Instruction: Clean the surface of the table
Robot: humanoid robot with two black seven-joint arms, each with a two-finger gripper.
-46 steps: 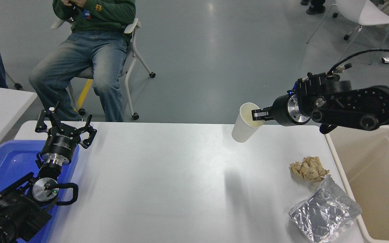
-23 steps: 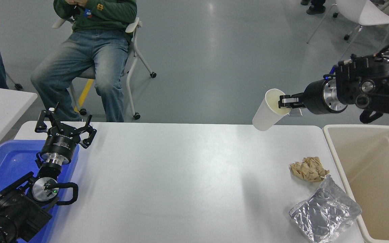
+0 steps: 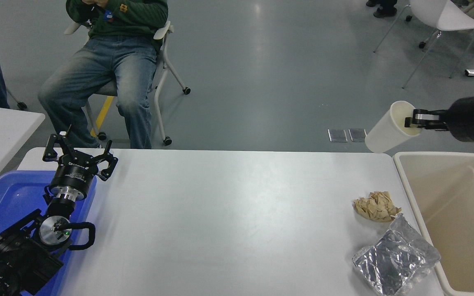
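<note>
The white table surface [image 3: 228, 222] fills the lower picture. My right gripper [image 3: 412, 122] reaches in from the right edge, shut on the rim of a white paper cup [image 3: 387, 130] that hangs tilted in the air just beyond the table's far right corner, left of the beige bin [image 3: 405, 176]. A crumpled brown paper wad [image 3: 376, 205] and a silver foil bag [image 3: 395, 257] lie on the table near its right edge. My left gripper [image 3: 78, 153] is parked open at the lower left over the blue tray [image 3: 2, 201].
A person in jeans and a green top sits on a chair [image 3: 161, 61] at the far left. A smaller white table [image 3: 2, 127] stands at the left edge. White chairs [image 3: 442, 16] stand on the grey floor at the far right.
My right arm has carried the cup up and to the right, from over the table's far edge to beside the bin's far left corner. The left arm has not moved.
</note>
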